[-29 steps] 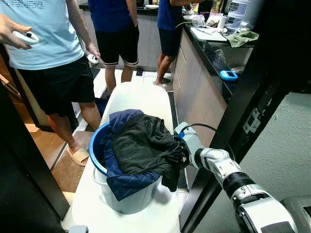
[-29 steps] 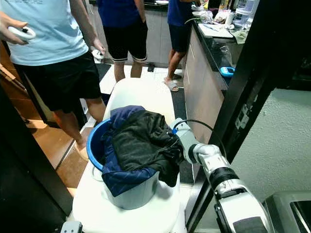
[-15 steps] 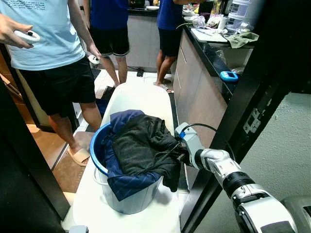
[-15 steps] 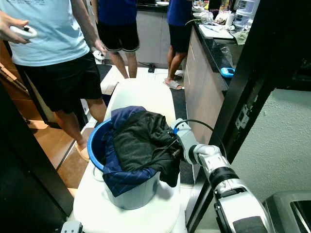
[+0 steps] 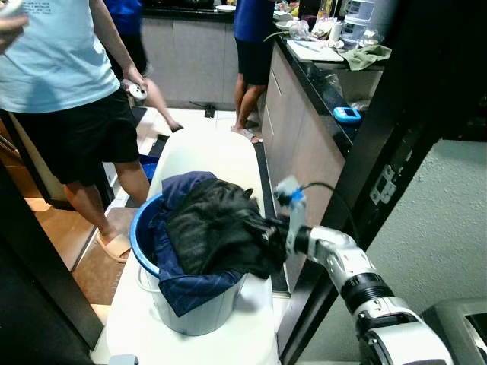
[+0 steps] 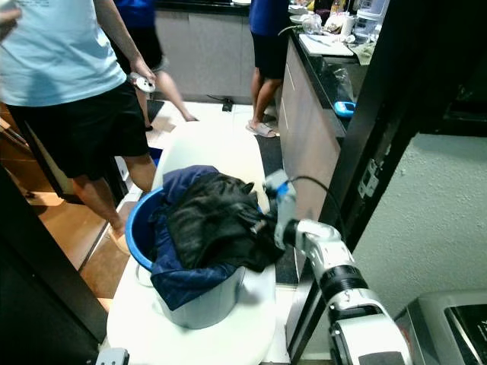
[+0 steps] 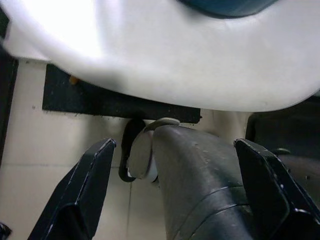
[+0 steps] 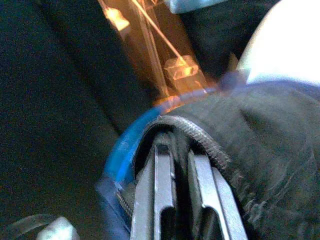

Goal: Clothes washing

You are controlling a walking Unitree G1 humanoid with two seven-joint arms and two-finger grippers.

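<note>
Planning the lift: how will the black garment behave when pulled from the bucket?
Likely floppy: the black garment drapes over the blue bucket rim. It may drag the navy cloth beneath. The right tool pinches a fold, so it should stretch and hang.

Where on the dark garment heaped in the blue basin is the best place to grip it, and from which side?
Grip the dark garment at its folded edge overhanging the blue basin rim, coming from the robot's right. The right gripper looks already pinched on that hem.
</note>
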